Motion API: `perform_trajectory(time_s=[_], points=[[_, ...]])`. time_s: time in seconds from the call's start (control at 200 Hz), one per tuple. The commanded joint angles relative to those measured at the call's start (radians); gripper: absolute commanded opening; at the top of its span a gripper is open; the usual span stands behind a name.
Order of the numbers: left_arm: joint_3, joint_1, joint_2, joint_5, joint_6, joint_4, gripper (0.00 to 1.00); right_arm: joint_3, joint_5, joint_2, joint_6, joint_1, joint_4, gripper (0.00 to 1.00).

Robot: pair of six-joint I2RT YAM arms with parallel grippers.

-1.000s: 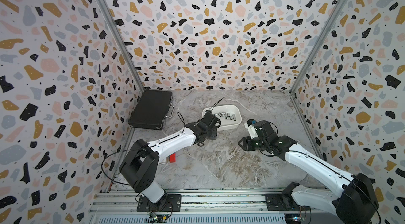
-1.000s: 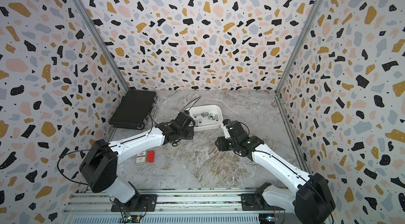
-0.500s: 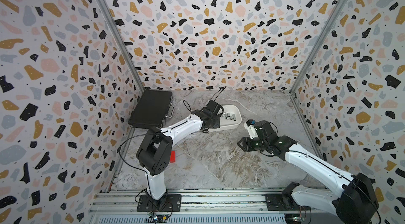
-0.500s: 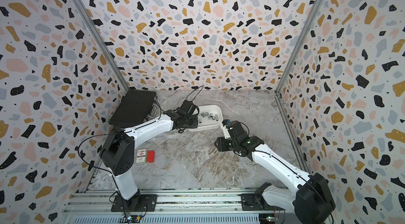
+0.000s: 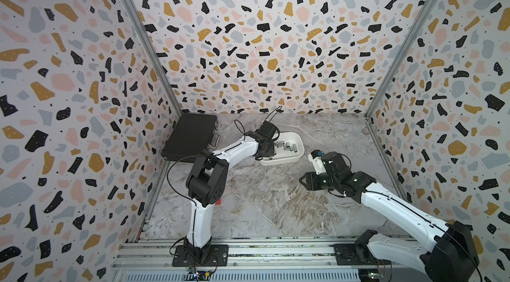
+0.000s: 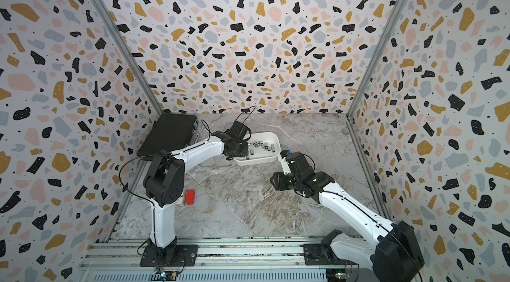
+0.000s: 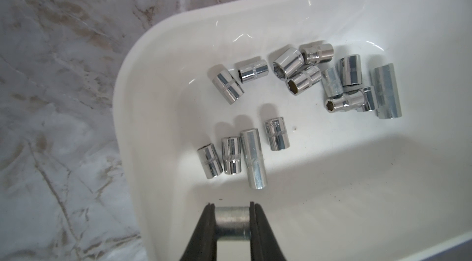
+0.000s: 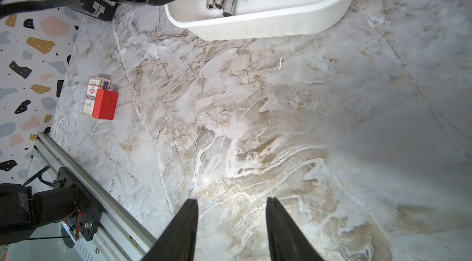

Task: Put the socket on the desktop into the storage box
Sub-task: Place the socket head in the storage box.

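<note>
- My left claw [image 7: 232,206] is closed narrow on one short silver metal socket [image 7: 232,224], which lies sideways between the two black fingers [image 7: 204,229].
- In the left wrist view the held socket is over the inside of the white shallow plastic storage box [image 7: 332,183], close to one of its walls. I cannot tell if it touches the floor of the box.
- Many other loose chrome sockets [image 7: 304,81] already lie on the floor of the box, in two groups: one bigger heap, and one small row [image 7: 231,155] nearer to my claw.
- In both top views the left claw [image 5: 269,151] reaches over the left end of the storage box [image 5: 287,159], which stands on the grey marble-patterned surface [image 5: 262,203] toward the back.
- My right claw [image 8: 232,199] is partly wide, with nothing between its fingers, and it hangs over a bare part of the surface [image 8: 255,119], near the box but apart from it.
- A flat black case [image 5: 190,137] lies at the back left corner, beside the box.
- A small red block [image 8: 104,104] leans on a printed card packet [image 8: 90,98] near the left wall.
</note>
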State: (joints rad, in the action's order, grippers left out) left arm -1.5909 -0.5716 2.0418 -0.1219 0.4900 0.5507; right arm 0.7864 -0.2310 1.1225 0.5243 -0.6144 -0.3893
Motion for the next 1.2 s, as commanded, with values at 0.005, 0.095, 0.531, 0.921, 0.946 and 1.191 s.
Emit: perform_trajectory(time_s=[0.005,0.095,0.531,0.921,0.946,1.191], points=[[-0.062,0.009,0.032,-0.042,-0.029,0.033,0.20,0.003,0.009,-0.032,0.012,0.004,-0.009,0.48],[-0.093,0.015,0.057,-0.047,-0.028,0.056,0.21,0.002,0.012,-0.032,0.013,0.003,-0.011,0.48],[-0.074,0.018,0.021,-0.048,-0.023,0.046,0.48,0.015,0.017,-0.018,0.009,0.003,-0.010,0.49],[0.112,0.016,-0.165,0.032,-0.020,-0.084,0.58,0.063,0.017,0.027,0.002,0.004,-0.023,0.53],[0.133,0.016,-0.183,0.034,-0.018,-0.094,0.58,0.065,0.016,0.031,0.004,0.004,-0.019,0.54],[0.290,0.016,-0.359,0.059,-0.052,-0.164,0.62,0.141,0.040,0.121,-0.033,0.006,-0.023,0.62]])
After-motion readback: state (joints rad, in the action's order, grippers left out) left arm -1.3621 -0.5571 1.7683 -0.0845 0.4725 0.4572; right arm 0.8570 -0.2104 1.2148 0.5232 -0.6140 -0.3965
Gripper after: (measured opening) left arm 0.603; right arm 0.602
